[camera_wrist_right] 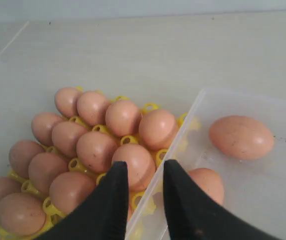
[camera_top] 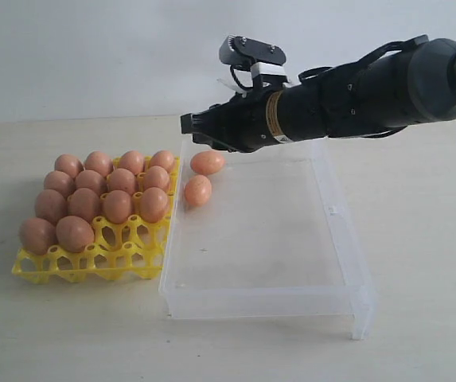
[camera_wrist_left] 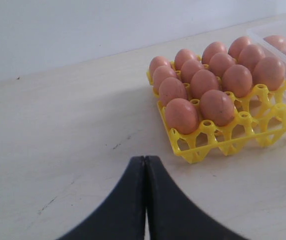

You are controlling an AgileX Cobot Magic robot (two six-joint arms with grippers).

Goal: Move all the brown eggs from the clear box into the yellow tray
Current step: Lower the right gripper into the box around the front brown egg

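Eggs (camera_top: 117, 205) smooth orange-brown (two in clear box (camera_top: 344, 232)), right hand (camera_wrist_right: 143, 169) partly open, left hand (camera_wrist_left: 145, 160) clenched

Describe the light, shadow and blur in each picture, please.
Exterior view: soft even light, faint shadow beside the yellow tray, the clear box walls look milky, no hard glare. Left wrist view: the left hand is dark and out of focus, the brown eggs sharper. Right wrist view: the right hand is blurred, eggs carry soft highlights.
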